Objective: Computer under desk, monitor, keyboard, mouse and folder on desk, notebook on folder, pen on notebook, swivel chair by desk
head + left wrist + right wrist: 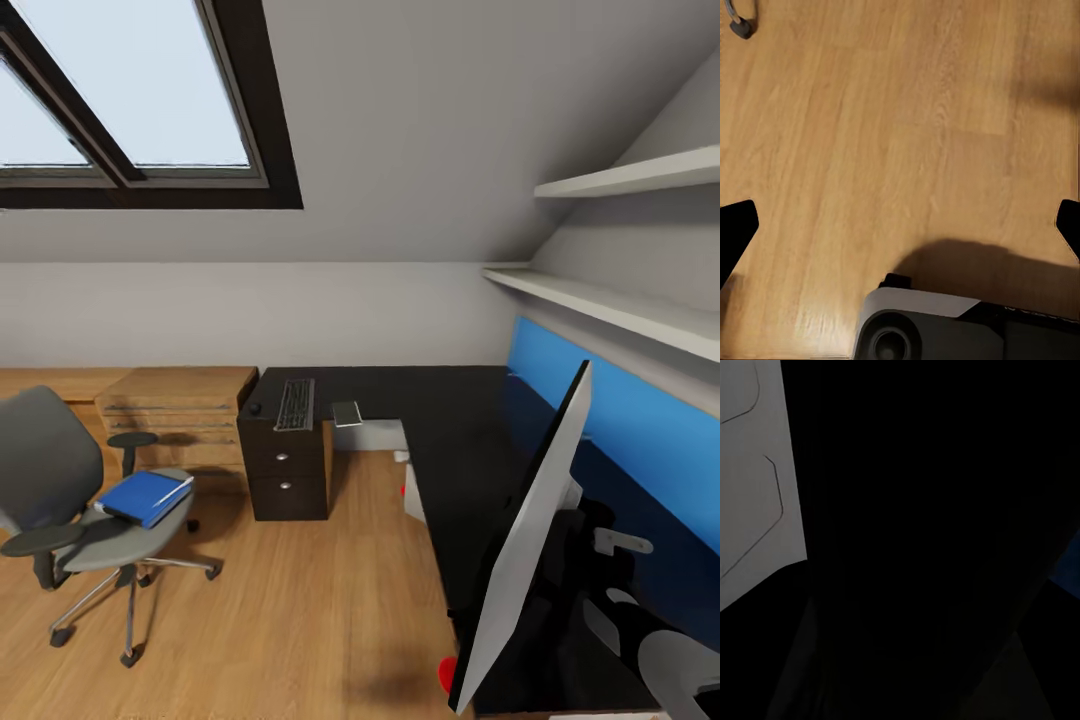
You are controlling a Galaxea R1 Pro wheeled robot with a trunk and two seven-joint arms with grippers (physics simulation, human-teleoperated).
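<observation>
Closest to me, the monitor (530,540) is edge-on over the desk (450,420); I cannot tell my right pincer's state. Left pincer (900,225) is hanging wide open, empty, nearer the folder (145,496) on the swivel chair (60,480).

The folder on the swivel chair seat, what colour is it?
Bright blue folder with white page edges, clearest in the head view.

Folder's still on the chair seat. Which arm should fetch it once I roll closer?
Left, probably. The folder lies on the swivel chair at the robot's left, and the left gripper hangs open over bare floor. The right arm is at the monitor over the desk, and its gripper's state can't be told.
</observation>
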